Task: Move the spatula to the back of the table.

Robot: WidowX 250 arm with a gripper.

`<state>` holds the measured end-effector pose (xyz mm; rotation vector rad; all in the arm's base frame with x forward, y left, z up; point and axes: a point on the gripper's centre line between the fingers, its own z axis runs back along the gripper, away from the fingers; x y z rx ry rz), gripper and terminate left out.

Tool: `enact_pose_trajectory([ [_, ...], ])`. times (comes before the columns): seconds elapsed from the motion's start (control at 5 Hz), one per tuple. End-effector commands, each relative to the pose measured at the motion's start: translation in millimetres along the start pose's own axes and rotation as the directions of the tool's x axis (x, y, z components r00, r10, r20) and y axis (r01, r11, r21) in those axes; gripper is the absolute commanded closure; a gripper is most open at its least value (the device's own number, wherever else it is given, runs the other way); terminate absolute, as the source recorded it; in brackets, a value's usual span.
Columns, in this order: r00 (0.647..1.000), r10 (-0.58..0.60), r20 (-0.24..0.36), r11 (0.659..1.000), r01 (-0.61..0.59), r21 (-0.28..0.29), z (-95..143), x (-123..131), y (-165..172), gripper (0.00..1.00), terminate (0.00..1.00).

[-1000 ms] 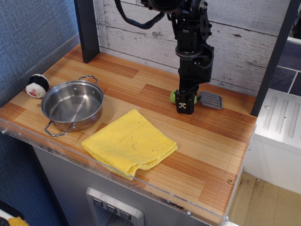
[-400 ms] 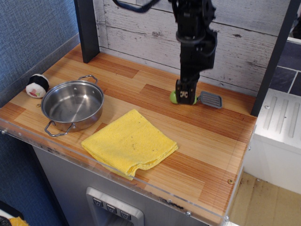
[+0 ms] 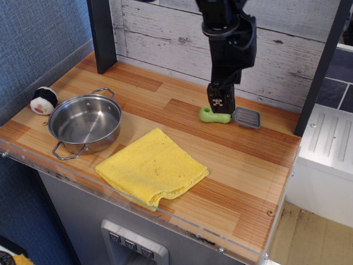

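I see the spatula (image 3: 229, 116) lying flat near the back of the table (image 3: 242, 160), close to the plank wall — green handle left, grey blade right. My gripper (image 3: 220, 102) hangs just above the handle; whether its jaws are parted I cannot tell.

My arm (image 3: 229, 38) is matte black, boxy and jointed; my gripper (image 3: 219, 103) bears small white markings.
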<state>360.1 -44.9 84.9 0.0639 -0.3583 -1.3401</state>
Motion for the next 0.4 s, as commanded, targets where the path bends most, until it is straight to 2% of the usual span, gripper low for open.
enact_pose_trajectory([
  [0.0, 1.000, -0.009, 0.013, 0.998, 0.008, 0.059, 18.4, 6.3, 7.6, 0.00, 0.00],
  [0.2, 1.000, -0.009, 0.013, 0.998, 0.008, 0.059, 18.4, 6.3, 7.6, 0.00, 1.00],
])
